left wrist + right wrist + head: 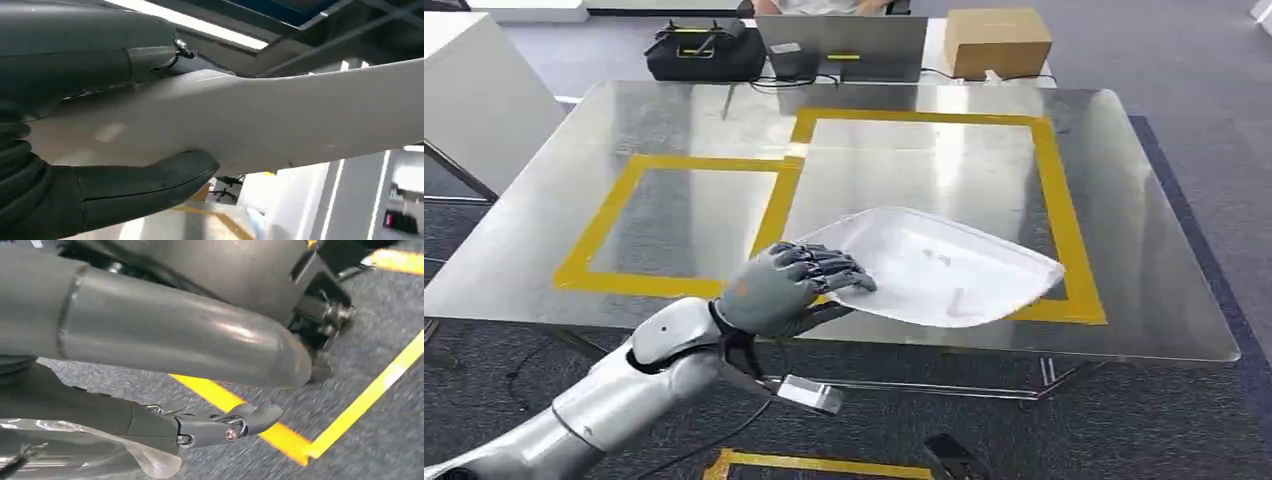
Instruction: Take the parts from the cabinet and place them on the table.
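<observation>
Across the head view spreads a shiny steel worktop [624, 130] marked with two rectangles of yellow tape [604, 222], the bigger one on the right. Beyond its far edge stand a grey laptop [842, 45], a brown cardboard box [996, 40] and a black case [704, 50]. Over the near part of the bigger rectangle sits a large white moulded plastic part [934, 270], shallow and curved like a shell; whether it rests on the steel or is held just above cannot be told. The left hand [789, 290] grips its near-left edge, dark fingers [829, 265] lying over the top. The left wrist view adds the underside: the thick grey thumb [150, 182] presses up against the part's pale lower face. The right wrist view looks down at grey carpet [350, 370] crossed by yellow floor tape [370, 390], with the right hand [210, 427] hanging above it, fingers nearly straight and holding nothing.
</observation>
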Available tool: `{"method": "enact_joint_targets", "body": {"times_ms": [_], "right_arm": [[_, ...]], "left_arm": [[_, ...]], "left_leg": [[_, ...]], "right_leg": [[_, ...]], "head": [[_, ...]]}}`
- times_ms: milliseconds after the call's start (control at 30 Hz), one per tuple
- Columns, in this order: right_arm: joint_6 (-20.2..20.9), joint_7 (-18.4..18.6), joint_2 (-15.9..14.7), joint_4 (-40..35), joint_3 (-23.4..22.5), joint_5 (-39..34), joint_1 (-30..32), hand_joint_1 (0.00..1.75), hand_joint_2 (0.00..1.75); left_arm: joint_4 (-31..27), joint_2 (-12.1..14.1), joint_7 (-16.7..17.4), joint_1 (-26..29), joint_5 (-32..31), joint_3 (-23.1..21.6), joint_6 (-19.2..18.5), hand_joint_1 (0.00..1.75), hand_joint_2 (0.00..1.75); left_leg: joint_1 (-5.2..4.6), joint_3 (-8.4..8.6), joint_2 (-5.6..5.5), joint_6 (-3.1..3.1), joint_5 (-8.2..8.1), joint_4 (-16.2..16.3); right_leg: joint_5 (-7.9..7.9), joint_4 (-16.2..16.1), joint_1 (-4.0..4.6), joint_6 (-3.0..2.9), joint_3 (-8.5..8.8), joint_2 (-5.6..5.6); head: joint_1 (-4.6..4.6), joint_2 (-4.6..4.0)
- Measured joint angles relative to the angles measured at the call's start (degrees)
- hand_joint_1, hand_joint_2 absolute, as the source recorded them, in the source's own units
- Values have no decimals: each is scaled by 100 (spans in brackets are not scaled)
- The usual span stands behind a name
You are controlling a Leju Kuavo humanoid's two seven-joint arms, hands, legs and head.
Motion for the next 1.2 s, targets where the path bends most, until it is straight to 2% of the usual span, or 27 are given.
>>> {"method": "enact_joint_targets", "body": {"times_ms": [33, 67, 100, 167, 233, 300, 333, 367, 400, 433, 500, 533, 567, 600, 667, 700, 733, 833, 867, 900, 933, 1000, 1033, 1067, 1100, 1167, 1200], "right_arm": [[35, 2, 0, 0, 2, 24, 0, 0, 0], [48, 9, 2, 0, 4, 40, -5, 0, 0], [57, 15, 2, 0, 4, 61, -18, 0, 0], [57, 18, 2, -2, 7, 68, -63, 0, 0], [59, 15, 4, -2, 4, 68, -92, 0, 0], [68, 18, 4, -2, 4, 64, -88, 0, 0], [77, 18, 4, -2, 4, 57, -84, 0, 0], [83, 18, 2, -2, 4, 51, -77, 0, 0], [83, 15, 2, -2, 4, 20, -61, 0, 0], [77, 18, 2, -2, 0, -22, -51, 0, 0], [48, 18, 2, 0, -20, -81, 5, 0, 0], [33, 26, 2, 0, -24, -98, 42, 0, 0], [22, 35, 0, 0, -26, -116, 85, 0, 0], [16, 31, -2, 0, -35, -122, 121, 0, 0], [2, 7, -9, -2, -66, -127, 145, 0, 0], [-6, -2, -9, 0, -70, -127, 142, 0, 0], [-11, -13, -9, -2, -76, -126, 136, 0, 0], [-20, -4, -18, 0, -103, -127, 158, 0, 0], [-41, -4, -18, 0, -111, -127, 155, 0, 0], [-41, -20, -18, -2, -111, -129, 147, 0, 0], [-41, -42, -18, -2, -118, -129, 136, 0, 0], [-57, -79, -15, -2, -162, -129, 121, 0, 0], [-68, -87, -15, -2, -173, -129, 127, 0, 0], [-83, -87, -15, -2, -186, -126, 139, 0, 0], [-92, -87, -15, -2, -199, -122, 147, 0, 0], [-96, -85, -15, -2, -208, -105, 135, 0, 0], [-94, -74, -15, -2, -208, -74, 125, 0, 0]], "left_arm": [[214, -24, 76, -179, -356, -157, -15, 175, 175], [393, -53, 138, -337, -534, -299, -57, 175, 175], [614, -102, 199, -502, -607, -437, -100, 175, 175], [1058, -228, 335, -829, -570, -561, -188, 175, 175], [1611, -348, 504, -1127, -551, -598, -201, 175, 175], [2188, -404, 762, -1420, -914, -668, -239, 175, 175], [2546, -391, 894, -1579, -1086, -726, -330, 175, 175], [2780, -382, 959, -1684, -1115, -766, -367, 175, 175], [3009, -363, 1063, -1793, -1051, -775, -400, 175, 175], [3189, -354, 1172, -1866, -955, -764, -411, 175, 175], [3536, -277, 1444, -1888, -784, -667, -347, 175, 175], [3696, -206, 1578, -1884, -814, -613, -300, 175, 175], [3818, -126, 1679, -1883, -866, -604, -262, 175, 175], [3924, -27, 1788, -1884, -887, -593, -212, 175, 175], [4071, 145, 1930, -1892, -903, -503, -125, 175, 175], [4143, 227, 1961, -1906, -918, -445, -88, 175, 175], [4199, 301, 1983, -1927, -931, -421, -72, 175, 175], [4303, 422, 1985, -1920, -937, -379, -66, 175, 175], [4320, 448, 1998, -1924, -935, -353, -72, 175, 175], [4335, 483, 2076, -1930, -909, -322, -94, 175, 175], [4351, 507, 2154, -1932, -852, -289, -103, 175, 175], [4370, 551, 2195, -1865, -666, -110, -15, 175, 175], [4375, 588, 2197, -1808, -607, 2, 51, 175, 175], [4383, 619, 2197, -1760, -561, 85, 145, 175, 175], [4386, 647, 2191, -1733, -526, 172, 228, 175, 175], [4386, 693, 2112, -1711, -509, 305, 407, 175, 175], [4383, 708, 2027, -1704, -492, 388, 541, 175, 175]], "left_leg": [[0, -130, 0, 3, 7, 196], [-1, -113, 0, 15, 160, 104], [-1, -9, 0, 36, 409, -183], [-5, 396, 0, 112, 1002, -1183], [-39, 526, -4, 139, 929, -1482], [-53, 513, -11, 147, 881, -1505], [-39, 529, -11, 182, 904, -1551], [10, 580, 5, 223, 945, -1618], [6, 587, 4, 245, 956, -1635], [10, 582, 4, 269, 962, -1634], [5, 583, 13, 279, 953, -1633], [4, 583, 15, 280, 951, -1632], [5, 585, 14, 276, 949, -1630], [9, 586, 6, 268, 943, -1627], [16, 602, -6, 228, 916, -1612], [7, 591, -11, 195, 899, -1604], [-29, 554, -18, 170, 888, -1542], [-14, 561, -21, 99, 910, -1579], [-5, 540, -25, 56, 855, -1558], [1, 502, -12, 25, 765, -1427], [3, 361, -10, 1, 587, -1093], [12, -39, -10, -31, 235, -231], [16, -210, -10, -39, 152, 98], [21, -262, -10, -36, 220, 149], [24, -201, -10, -28, 400, -33], [24, 178, -9, 6, 936, -933], [23, 360, -4, 26, 1106, -1371]], "right_leg": [[-4, 0, 3, -5, 7, -6], [-7, 0, 3, -7, 17, -4], [-12, 1, 3, -7, 28, 1], [-25, 1, 3, 9, 63, 26], [-28, 16, 36, 67, 35, 53], [0, -18, 18, 135, 11, 38], [9, -40, 22, 175, 30, 37], [-40, -14, 7, 196, -44, 35], [-153, 132, 14, 211, -97, 23], [-328, 470, 12, 219, -254, 24], [-666, 1384, 13, 242, -710, 23], [-689, 1624, 13, 250, -854, 23], [-587, 1599, 10, 252, -873, 21], [-368, 1327, 5, 249, -768, 16], [154, 351, -6, 237, -322, 2], [92, 119, 0, 225, -198, 6], [70, -33, 13, 185, -96, 21], [54, 30, 35, 108, -118, 25], [78, -11, -7, 47, -81, 14], [73, -18, -4, 30, -62, 13], [64, -18, -3, -22, -50, 10], [52, -18, -1, -41, -34, 12], [43, -17, -1, -53, -28, 21], [41, -17, -1, -55, -16, 35], [35, -16, 0, -52, -8, 40], [18, -15, 0, -35, 19, 41], [4, -16, 3, -14, 22, 40]], "head": [[6, 0], [4, 0], [0, 0], [-5, 0], [0, 0], [17, 0], [-1, 0], [9, 0], [15, 0], [35, 0], [31, 0], [31, 0], [28, 0], [33, 0], [33, 0], [26, 0], [22, 0], [24, 0], [24, 0], [7, 0], [-2, 0], [2, 0], [-5, 0], [-5, 0], [0, 0], [0, 0], [-2, 0]]}}
